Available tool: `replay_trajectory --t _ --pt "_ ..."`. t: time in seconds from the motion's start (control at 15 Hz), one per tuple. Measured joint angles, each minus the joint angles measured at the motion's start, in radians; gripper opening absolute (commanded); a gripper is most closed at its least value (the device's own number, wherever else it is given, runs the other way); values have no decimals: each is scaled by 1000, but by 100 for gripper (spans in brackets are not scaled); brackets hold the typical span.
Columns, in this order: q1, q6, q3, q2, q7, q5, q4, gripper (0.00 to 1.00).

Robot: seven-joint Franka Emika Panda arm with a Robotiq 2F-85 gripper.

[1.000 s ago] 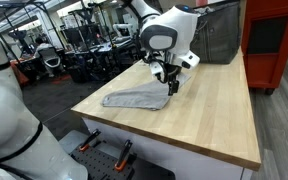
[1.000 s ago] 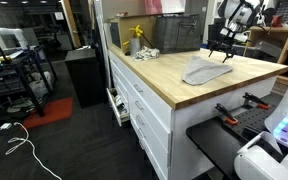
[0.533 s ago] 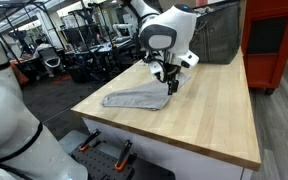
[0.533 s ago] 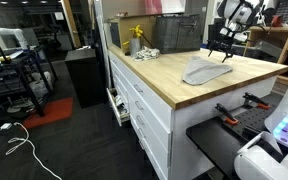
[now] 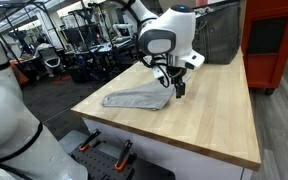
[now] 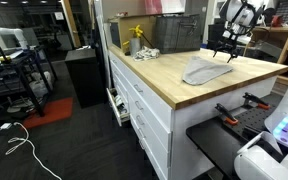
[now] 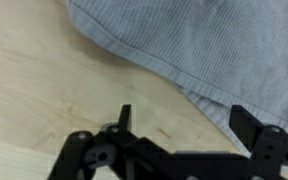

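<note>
We caught the claw (image 5: 176,92) with its jaws spread as wide as they go and nothing between them, hanging just above the wood. In the wrist view the claw (image 7: 181,112) pointed at the hem of a grey towel (image 7: 184,40). One of its black fingers (image 7: 124,118) stood over bare wood. The other reached the hem, though we could not tell whether it touched.

The grey towel (image 5: 139,98) lay flat and rumpled on the butcher-block worktop (image 5: 209,125). Its side edge sat right beside the claw, and the rest stretched away to one side of it. In both exterior views the claw (image 6: 224,52) stood at that edge of the towel (image 6: 204,70), with open worktop (image 6: 164,72) around it.

Beyond the claw, well apart, a dark grey bin (image 5: 219,35) sat at the far end of the worktop, and a red cabinet (image 5: 274,40) stood past that. Farther off, in an exterior view, a yellow object (image 6: 136,38) too small to name stood near the opposite end. White drawers (image 6: 136,105) ran below the top.

As we judged it, a clean pinch called for a straight descent with the hem between the jaws. The pads should meet the wood lightly and gather a fold rather than a single thin edge. Limp cloth slips from a shallow bite, and a skewed approach would only push it away.
</note>
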Motion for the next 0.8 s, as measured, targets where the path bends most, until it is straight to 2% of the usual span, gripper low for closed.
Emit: replay_trajectory --t 0.4,0.53,0.8 --pt "-3 158 -10 -93 -132 -15 -161 100" --pt "-7 172 -21 -168 -180 -26 -217 100" --pt "-19 171 -44 -316 -213 -123 -289 100"
